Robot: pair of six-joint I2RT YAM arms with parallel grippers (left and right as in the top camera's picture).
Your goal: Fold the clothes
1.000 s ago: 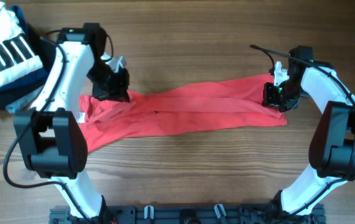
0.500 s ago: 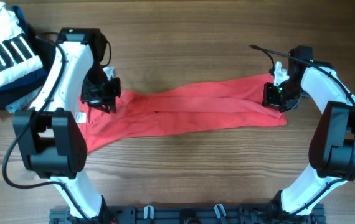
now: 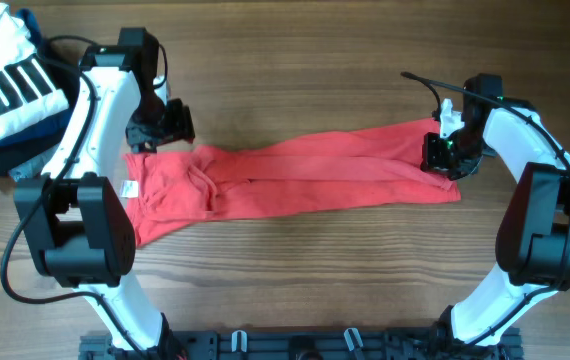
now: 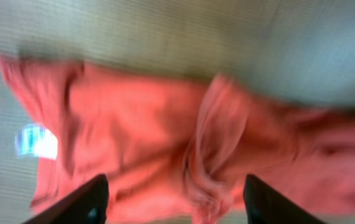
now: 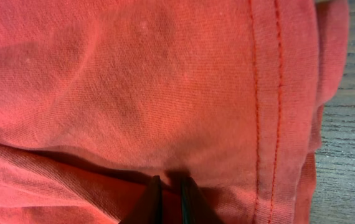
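Blurred, the red T-shirt (image 4: 165, 137) lies rumpled on the wooden table (image 4: 240, 37), a white label (image 4: 35, 142) near one edge; the left gripper (image 4: 177, 202) has its dark fingers (image 4: 84, 202) wide apart.

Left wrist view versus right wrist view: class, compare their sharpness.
Left wrist view: motion-blurred; the red cotton T-shirt smears, its white label unreadable, beyond the open left gripper. Right wrist view: sharp; hem stitching and wooden table grain are crisp, dark shadow beside the shut right gripper.

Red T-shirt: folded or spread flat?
Partly folded: the red T-shirt lies as a long narrow band, layers overlapping, left end bunched.
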